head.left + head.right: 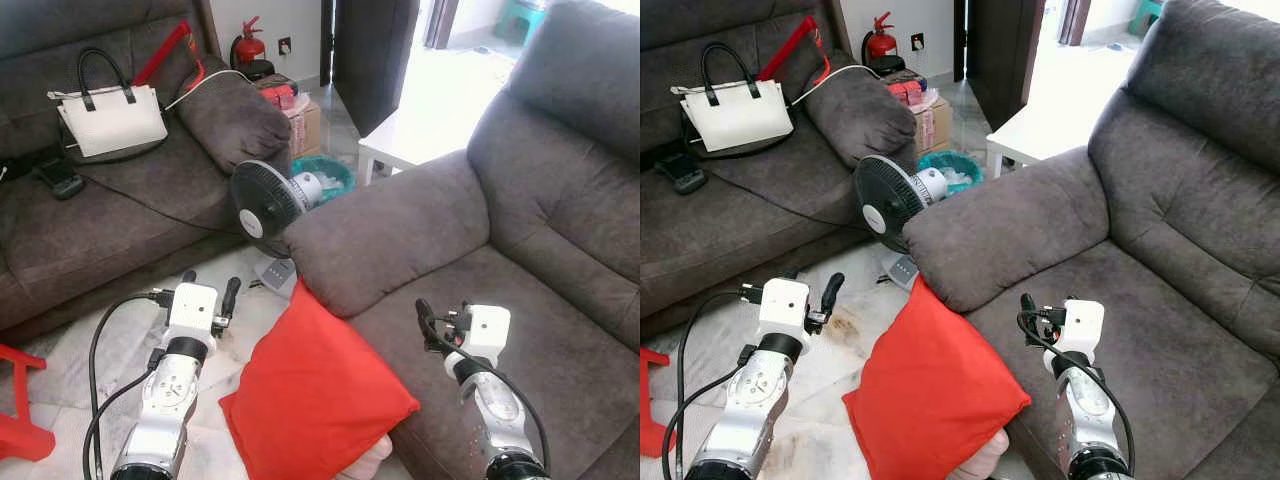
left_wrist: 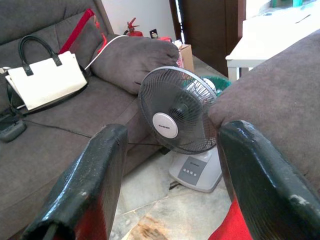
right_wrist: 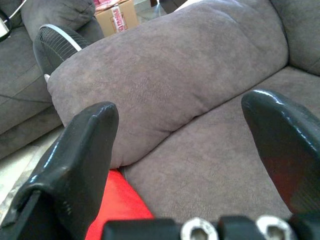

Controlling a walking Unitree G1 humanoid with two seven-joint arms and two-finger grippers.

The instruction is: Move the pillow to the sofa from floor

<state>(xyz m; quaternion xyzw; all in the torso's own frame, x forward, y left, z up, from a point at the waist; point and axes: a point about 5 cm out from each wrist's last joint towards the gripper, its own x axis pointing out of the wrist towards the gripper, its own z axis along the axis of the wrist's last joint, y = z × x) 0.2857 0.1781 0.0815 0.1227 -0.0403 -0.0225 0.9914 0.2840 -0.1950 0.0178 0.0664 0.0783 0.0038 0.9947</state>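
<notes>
Pillow (image 1: pixel 315 385): one, red, standing tilted on the floor (image 1: pixel 240 310), leaning against the front of the near sofa (image 1: pixel 520 290) just below its armrest. Not held by anything. A pale shape shows under its lower corner (too little visible to say what).

Left claw (image 1: pixel 207 293): fingers spread apart, empty, raised over the floor beside the pillow's left edge, aimed toward the fan (image 1: pixel 265 200).

Right claw (image 1: pixel 440 312): fingers wide apart, empty, hovering above the sofa seat just right of the pillow.

Step, as judged: the approach, with the grasp not yet made.

Risks:
- Fan stands near the pillow's top corner; a left-arm swing or a lifted pillow could knock it over.
- A soft pillow pinched at one edge may fold and slip out (two-sided hold looks safer).
- A cable (image 1: pixel 150 205) lies across the far sofa (image 1: pixel 110 220) toward the fan; tugging the fan would drag it.
- The pillow might catch under the armrest if pulled straight up.

Count:
- Pillows: 1
- Sofas: 2
- Claws: 2
- Fans: 1
- Handbags: 1, white (image 1: pixel 110 118)
- Extinguishers: 1 (image 1: pixel 248 45)
- Boxes: 1 (image 1: pixel 303 122)
- White tabletops: 1 (image 1: pixel 420 135)
- Red stools: 1, partly seen (image 1: pixel 20 405)
</notes>
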